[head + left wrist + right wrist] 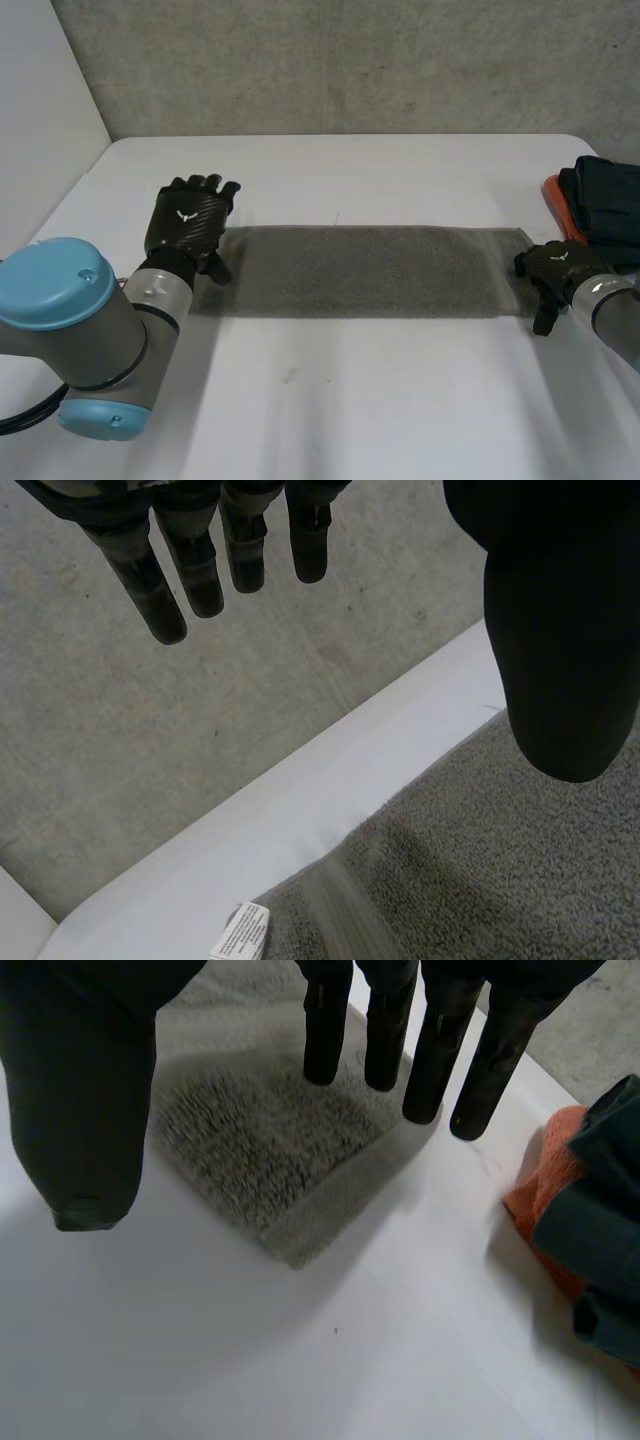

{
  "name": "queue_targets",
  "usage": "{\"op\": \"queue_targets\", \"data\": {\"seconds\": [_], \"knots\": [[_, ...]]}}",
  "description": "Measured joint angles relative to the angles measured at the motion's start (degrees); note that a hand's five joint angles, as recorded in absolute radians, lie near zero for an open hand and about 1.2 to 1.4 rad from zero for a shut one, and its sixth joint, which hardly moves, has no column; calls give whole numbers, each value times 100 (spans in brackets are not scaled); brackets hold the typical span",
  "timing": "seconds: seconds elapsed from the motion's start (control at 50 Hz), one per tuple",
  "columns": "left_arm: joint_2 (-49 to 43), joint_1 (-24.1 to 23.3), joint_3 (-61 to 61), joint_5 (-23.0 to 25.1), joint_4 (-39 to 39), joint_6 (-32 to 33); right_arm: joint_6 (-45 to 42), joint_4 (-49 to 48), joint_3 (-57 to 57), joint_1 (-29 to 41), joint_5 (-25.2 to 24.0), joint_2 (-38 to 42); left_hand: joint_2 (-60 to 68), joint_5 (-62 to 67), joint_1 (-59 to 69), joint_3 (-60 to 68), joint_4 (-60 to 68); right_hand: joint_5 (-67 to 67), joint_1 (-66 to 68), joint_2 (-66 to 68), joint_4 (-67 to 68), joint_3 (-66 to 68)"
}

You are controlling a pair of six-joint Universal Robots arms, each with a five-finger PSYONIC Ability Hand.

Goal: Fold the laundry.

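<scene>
A grey towel (365,270) lies flat across the middle of the white table (400,400) as a long strip. My left hand (187,222) hovers at its left end with straight fingers (160,590) and thumb (560,630) apart, open, holding nothing. The towel (480,870) lies under the thumb, its white label (242,932) at the corner. My right hand (553,272) is at the towel's right end, open, its fingers (430,1050) spread above the towel's corner (270,1160), thumb (80,1090) clear of the cloth.
A pile of folded laundry, dark blue cloth (608,205) over an orange piece (554,196), sits at the table's right edge, close behind my right hand. It appears beside the right hand's fingers as orange cloth (550,1195) and dark blue cloth (600,1220). A concrete wall stands behind the table.
</scene>
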Motion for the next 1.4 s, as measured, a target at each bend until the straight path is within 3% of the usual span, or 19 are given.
{"op": "queue_targets", "data": {"seconds": [0.1,0.14,0.2,0.3,0.44,0.46,0.52,0.58,0.86,1.0,1.02,1.08,1.28,1.4], "knots": [[-86,-9,6,-7,30,30,-13,-396,-65,-10,12,298,0,0,0,0,0,1288,1249,1609,1453,1456],[-111,-21,6,-9,29,37,-7,-579,-103,-23,11,389,0,0,0,0,0,1876,2312,3510,3324,3331],[-122,-36,3,-11,23,39,-3,-733,-130,-79,12,425,0,0,0,0,0,1862,2745,4448,4444,4426],[-109,-50,-2,-17,14,38,-4,-811,-110,-266,4,292,0,0,0,0,0,1862,3665,4465,4495,4453],[-67,-55,-42,-22,9,34,1,-733,58,-646,-111,-134,0,0,0,0,0,1862,3665,4465,4496,4453],[-61,-57,-50,-22,10,34,0,-717,103,-716,-168,-207,0,0,0,0,0,1910,3556,4331,4407,4311],[-55,-60,-61,-22,11,34,-7,-695,196,-819,-325,-312,0,0,0,0,0,1835,1940,2353,2352,2336],[-50,-65,-71,-23,11,35,-16,-682,277,-872,-511,-356,0,0,0,0,0,1501,1255,1518,1427,1421],[-29,-44,-175,-20,14,32,-23,-705,332,-870,-889,-119,0,0,0,0,0,1105,960,1157,1064,1012],[-28,-40,-188,-20,15,32,-116,-789,222,-882,-868,163,0,0,0,0,0,1812,1567,1910,1855,1861],[-28,-42,-189,-20,15,33,-134,-801,196,-883,-865,203,0,0,0,0,0,2993,2723,3304,3129,3135],[-28,-49,-192,-20,15,35,-202,-818,134,-888,-846,284,0,0,0,0,0,4258,3574,4480,4424,4409],[8,-47,-194,-29,7,35,-573,-740,138,-1019,-648,108,0,0,0,0,0,4310,3574,4496,4498,4456],[141,-25,-194,-36,-23,34,-1386,-685,212,-1182,12,-246,0,0,0,0,0,4310,3574,4496,4499,4456]]}}
